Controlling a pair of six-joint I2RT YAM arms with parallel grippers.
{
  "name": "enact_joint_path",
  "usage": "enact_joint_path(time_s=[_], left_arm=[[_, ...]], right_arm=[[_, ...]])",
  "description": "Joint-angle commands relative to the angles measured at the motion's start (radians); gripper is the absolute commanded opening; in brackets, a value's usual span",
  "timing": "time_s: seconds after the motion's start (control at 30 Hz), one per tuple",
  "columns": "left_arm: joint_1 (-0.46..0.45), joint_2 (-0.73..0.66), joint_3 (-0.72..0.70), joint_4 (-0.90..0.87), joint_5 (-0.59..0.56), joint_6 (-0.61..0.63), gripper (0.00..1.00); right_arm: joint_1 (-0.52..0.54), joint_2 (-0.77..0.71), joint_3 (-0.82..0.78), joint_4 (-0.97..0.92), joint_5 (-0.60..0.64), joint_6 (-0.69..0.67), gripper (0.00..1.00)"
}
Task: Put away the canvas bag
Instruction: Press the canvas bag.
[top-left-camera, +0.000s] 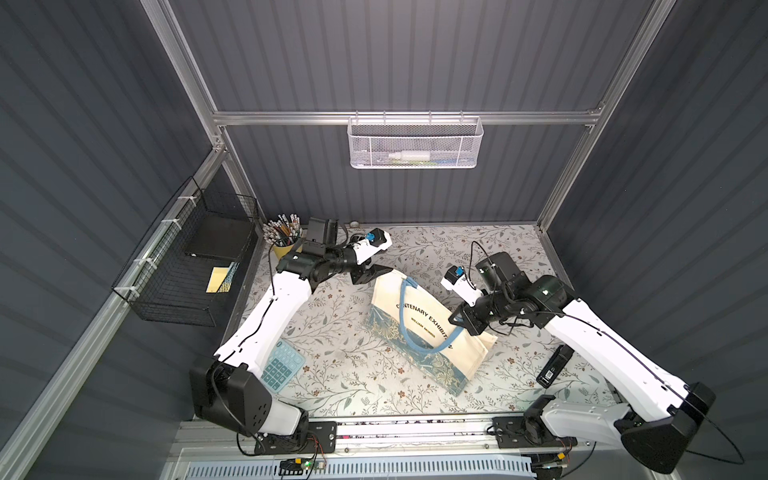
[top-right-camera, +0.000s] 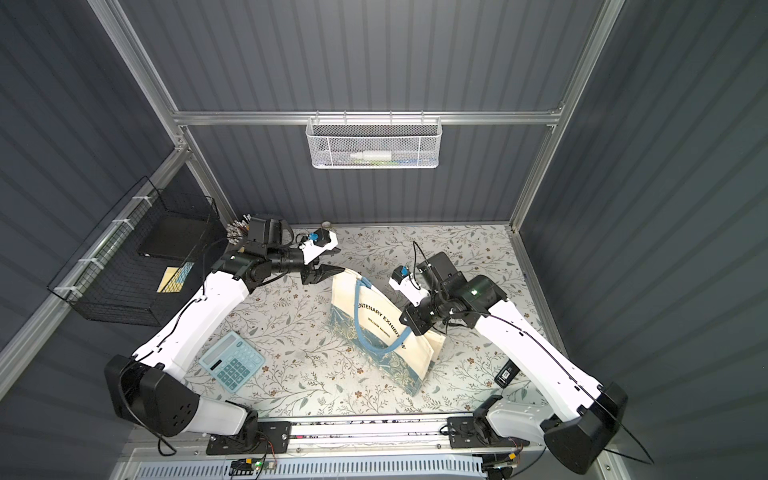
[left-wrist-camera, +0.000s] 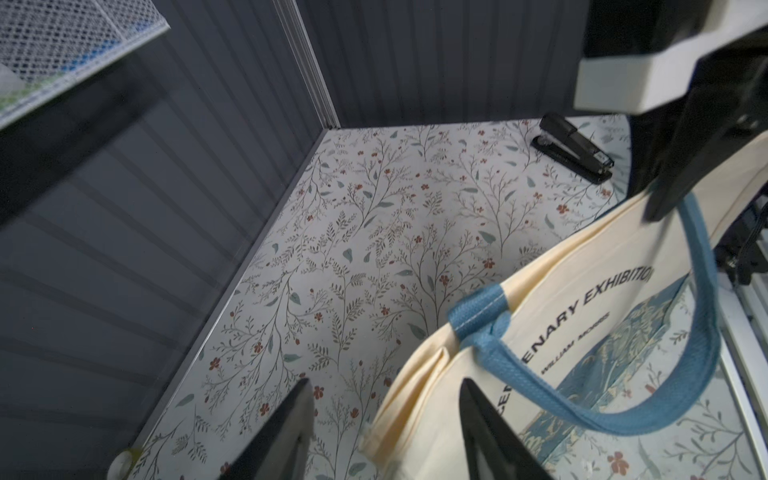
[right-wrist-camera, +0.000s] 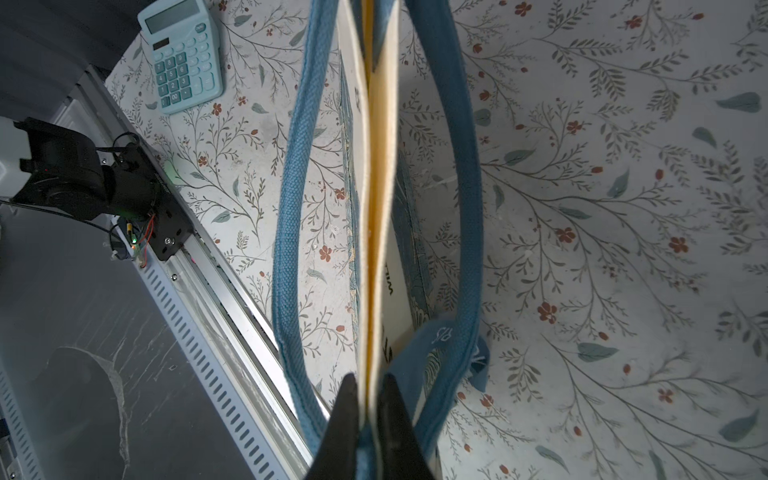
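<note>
Bag (top-left-camera: 419, 328): held half-upright, well apart from the calculator (top-right-camera: 232, 360), right gripper (right-wrist-camera: 368, 380) pinched tight on its rim, left gripper (left-wrist-camera: 384, 382) half open astride the rim's other corner, holding nothing; we would close left first, then lift level.

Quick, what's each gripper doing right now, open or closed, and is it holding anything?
Left gripper: open, at a top corner of the canvas bag, gripping nothing.
Right gripper: shut on the canvas bag's top edge.
</note>
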Motion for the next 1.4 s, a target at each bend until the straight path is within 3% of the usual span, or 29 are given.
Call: enact_joint_path(time_s=[0.0, 0.13, 0.33, 0.73, 0.87, 1.3, 1.37], left_arm=[[-0.018, 0.021, 0.067, -0.028, 0.126, -0.045, 0.59], [-0.096, 0.064, 0.136, -0.086, 0.120, -0.045, 0.61], [-0.206, 0.156, 0.267, -0.271, -0.005, 0.066, 0.63], [-0.323, 0.221, 0.280, -0.381, -0.203, 0.142, 0.55], [-0.329, 0.250, 0.298, -0.382, -0.199, 0.143, 0.49], [-0.332, 0.215, 0.254, -0.338, -0.212, 0.144, 0.50], [-0.332, 0.198, 0.246, -0.346, -0.172, 0.139, 0.49]], right_arm=[[0.000, 0.023, 0.081, 0.031, 0.033, -0.034, 0.00], [0.000, 0.076, 0.150, 0.024, 0.000, -0.076, 0.00], [0.000, 0.137, 0.228, 0.008, -0.023, -0.117, 0.00], [0.025, 0.154, 0.277, 0.013, 0.009, -0.135, 0.00], [0.025, 0.156, 0.285, 0.018, -0.005, -0.136, 0.00], [-0.024, 0.048, 0.185, 0.177, -0.214, -0.062, 0.00], [-0.029, 0.036, 0.166, 0.171, -0.222, -0.062, 0.00]])
